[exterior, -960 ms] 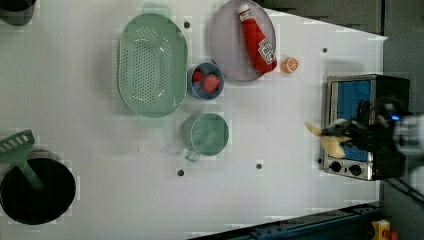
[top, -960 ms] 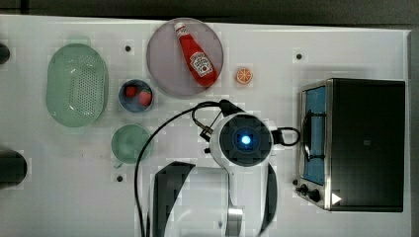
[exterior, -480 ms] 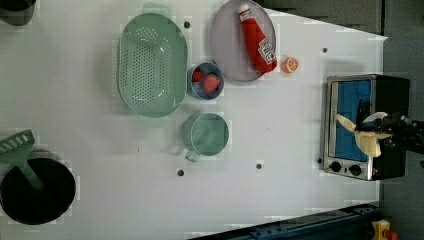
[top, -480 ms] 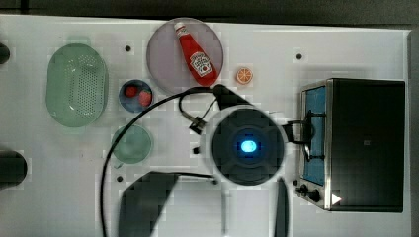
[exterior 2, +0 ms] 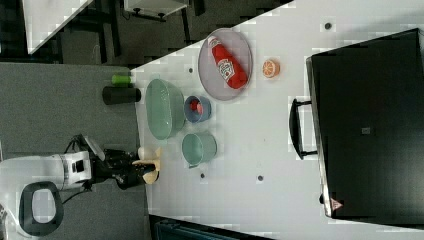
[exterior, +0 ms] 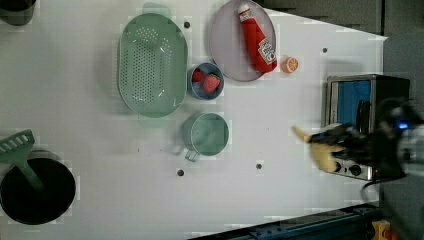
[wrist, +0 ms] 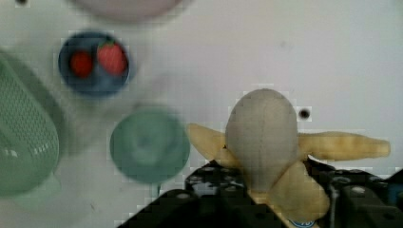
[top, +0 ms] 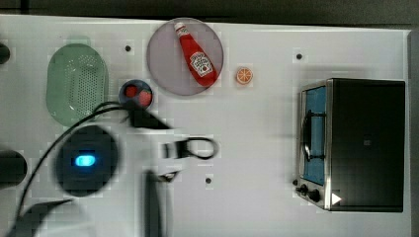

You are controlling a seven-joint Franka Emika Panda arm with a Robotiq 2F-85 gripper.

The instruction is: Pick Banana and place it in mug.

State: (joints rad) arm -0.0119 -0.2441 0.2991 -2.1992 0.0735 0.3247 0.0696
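Claw: one black claw (wrist: 266, 190), closed around the banana.
Banana: one soft toy banana (wrist: 263, 142), half peeled, with a pale round middle and yellow peel flaps sticking out. It is up in the air in the claw, not in the mug. In the left view the banana (exterior: 322, 150) hangs just in front of the oven, to the left view's right of the mug.
Mug: one small round pale-green mug (exterior: 209, 134) with a tiny handle. It looks smooth and has nothing in it. It stands on the worktop (exterior: 75, 100) just below the blue bowl in the left view.
Blue bowl: one small round bowl (exterior: 205, 81) with two red strawberries (exterior: 211, 82) inside, bumpy-looking.
Colander: one big oval green colander (exterior: 151, 64) full of little holes, to the left view's left of the blue bowl.
Plate: one round grey plate (exterior: 227, 45), flat and smooth.
Ketchup: one red bottle (exterior: 257, 39) with a white cap, lying on the plate.
Orange: one orange slice (exterior: 289, 64), round, beside the plate.
Oven: one boxy black and silver toaster oven (top: 363, 143) with a blue glass door and knobs.
Pan: one round black pan (exterior: 35, 192) with a green slotted spatula (exterior: 17, 150) resting on it, at the left view's bottom left.
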